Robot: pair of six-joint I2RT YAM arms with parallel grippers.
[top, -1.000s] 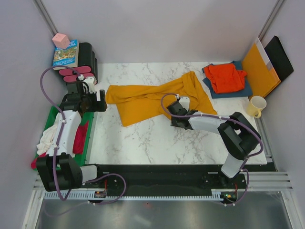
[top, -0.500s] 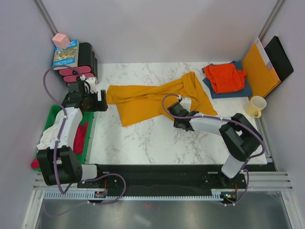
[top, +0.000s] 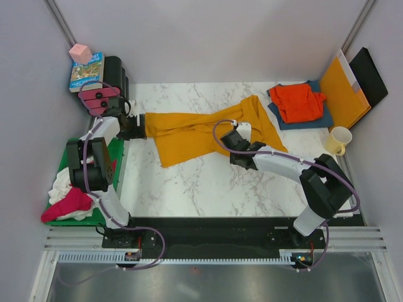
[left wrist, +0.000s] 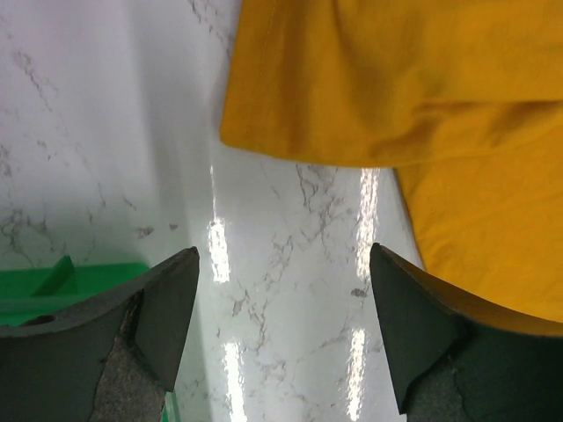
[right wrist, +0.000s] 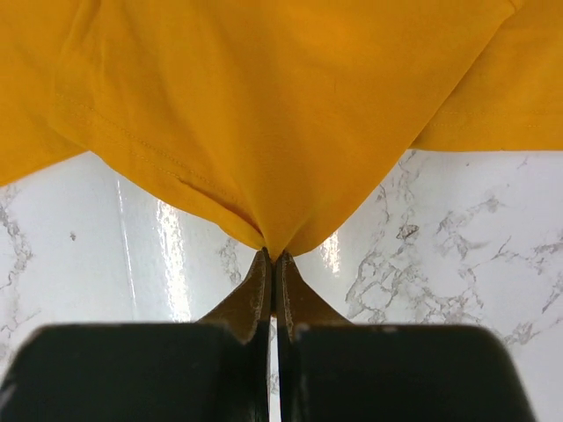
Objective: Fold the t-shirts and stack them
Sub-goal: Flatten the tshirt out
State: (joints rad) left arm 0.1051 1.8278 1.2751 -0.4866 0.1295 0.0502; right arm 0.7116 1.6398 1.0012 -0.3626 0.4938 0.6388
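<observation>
the mustard-yellow t-shirt (top: 189, 129) lies rumpled across the marble table (top: 189, 182), its long axis running left to right between the two arms. the right gripper (right wrist: 271, 257) is pinched tight on a peak of the shirt's near edge, toward its right half. the left gripper (left wrist: 283, 277) stands wide, holding nothing, at the shirt's left end, whose corner lies just ahead of its jaws. the left arm is nearer that free end, so it seems placed to take it.

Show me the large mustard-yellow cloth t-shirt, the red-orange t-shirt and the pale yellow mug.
mustard-yellow t-shirt (top: 189, 135): top view, its middle.
red-orange t-shirt (top: 297, 102): top view, its centre.
pale yellow mug (top: 340, 141): top view, its body.
</observation>
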